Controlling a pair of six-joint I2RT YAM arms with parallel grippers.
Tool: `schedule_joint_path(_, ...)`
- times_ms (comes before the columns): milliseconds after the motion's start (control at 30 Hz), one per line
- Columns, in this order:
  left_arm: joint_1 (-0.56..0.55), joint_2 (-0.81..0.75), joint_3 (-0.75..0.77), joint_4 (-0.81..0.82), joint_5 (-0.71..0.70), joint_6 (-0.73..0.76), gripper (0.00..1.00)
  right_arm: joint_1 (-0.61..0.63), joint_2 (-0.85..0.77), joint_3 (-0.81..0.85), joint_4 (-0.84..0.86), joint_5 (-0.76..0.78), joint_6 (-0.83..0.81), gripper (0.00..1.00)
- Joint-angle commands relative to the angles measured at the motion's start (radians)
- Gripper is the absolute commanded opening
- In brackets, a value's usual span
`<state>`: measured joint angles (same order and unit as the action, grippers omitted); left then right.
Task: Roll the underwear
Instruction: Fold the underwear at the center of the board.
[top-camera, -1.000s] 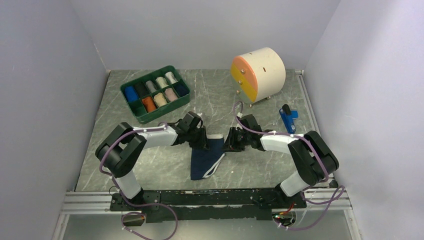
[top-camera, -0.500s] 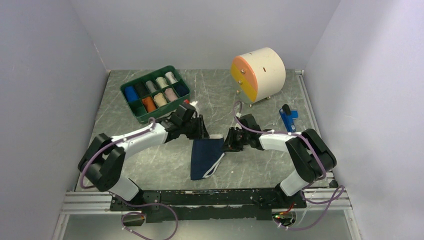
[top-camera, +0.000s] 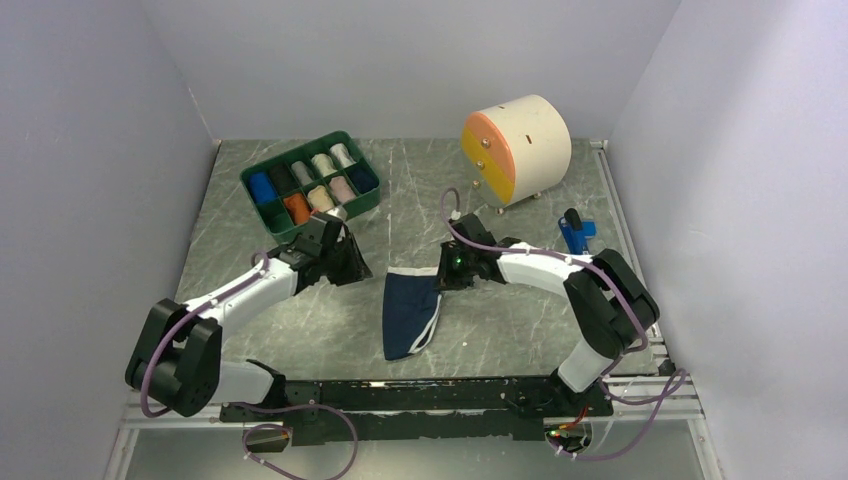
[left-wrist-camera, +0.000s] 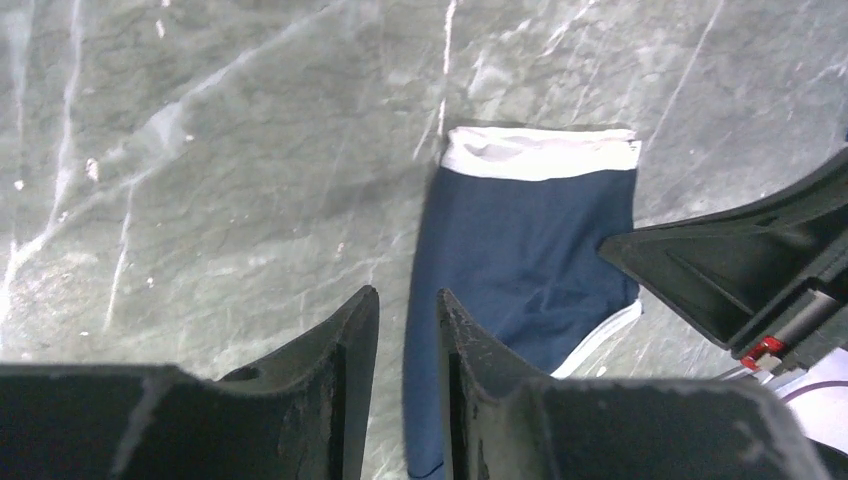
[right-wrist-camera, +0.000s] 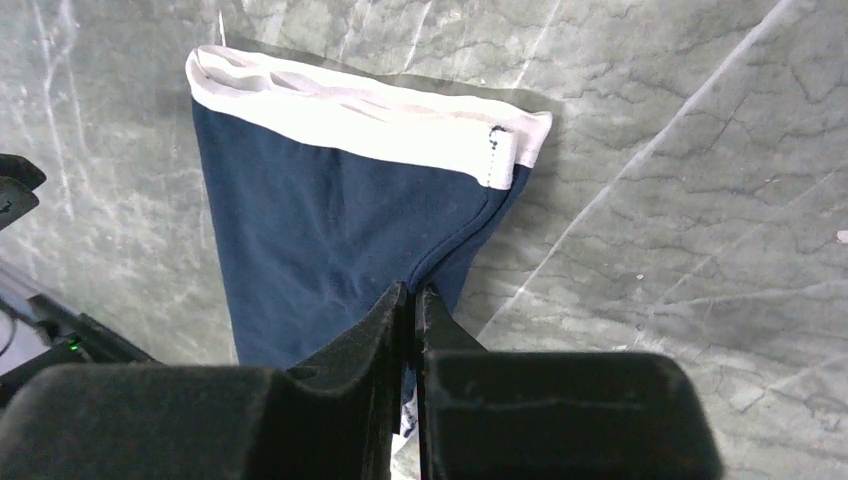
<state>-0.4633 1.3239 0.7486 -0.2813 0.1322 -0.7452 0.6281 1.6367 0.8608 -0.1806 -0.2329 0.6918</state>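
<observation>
The navy blue underwear (top-camera: 408, 312) with white trim lies folded lengthwise mid-table, its white waistband at the far end. My right gripper (top-camera: 441, 274) is at its upper right edge. In the right wrist view the right gripper (right-wrist-camera: 412, 292) is shut on a puckered fold of the underwear (right-wrist-camera: 330, 220). My left gripper (top-camera: 354, 271) hangs to the left of the cloth, apart from it. In the left wrist view the left gripper (left-wrist-camera: 405, 305) stands open by a narrow gap with nothing gripped, and the underwear (left-wrist-camera: 530, 240) lies on the table beyond and below its fingers.
A green tray (top-camera: 262, 213) with several coloured cloth rolls stands at the back left, just behind the left arm. A cream drum-shaped drawer unit (top-camera: 525, 145) stands at the back right. A blue tool (top-camera: 575, 236) lies near the right wall. Grey walls enclose the table.
The left gripper has drawn back to the left, off the underwear. The right gripper has shut on the underwear's right edge and shifted left, and the cloth now lies narrower.
</observation>
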Motion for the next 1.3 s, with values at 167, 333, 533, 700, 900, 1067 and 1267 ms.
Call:
schedule_joint_path(167,0.059,-0.029,-0.031,0.011,0.071,0.016,0.32,0.152,0.010,0.162,-0.218,0.334,-0.004,0.08)
schedule_joint_path(333,0.094,-0.031,-0.044,0.006,0.099,0.039,0.31,0.262,0.039,0.237,-0.298,0.479,0.042,0.08)
schedule_joint_path(533,0.136,-0.043,-0.061,-0.002,0.138,0.062,0.31,0.363,0.122,0.360,-0.385,0.586,0.087,0.08)
schedule_joint_path(700,0.162,-0.056,-0.079,0.010,0.170,0.060,0.31,0.385,0.161,0.404,-0.374,0.578,0.112,0.08)
schedule_joint_path(900,0.176,-0.059,-0.087,0.017,0.199,0.054,0.32,0.387,0.185,0.436,-0.329,0.535,0.117,0.09)
schedule_joint_path(1067,0.177,-0.053,-0.101,0.035,0.231,0.040,0.32,0.386,0.221,0.462,-0.306,0.499,0.117,0.09)
schedule_joint_path(1267,0.178,-0.053,-0.124,0.059,0.245,0.025,0.32,0.386,0.243,0.458,-0.264,0.449,0.115,0.10)
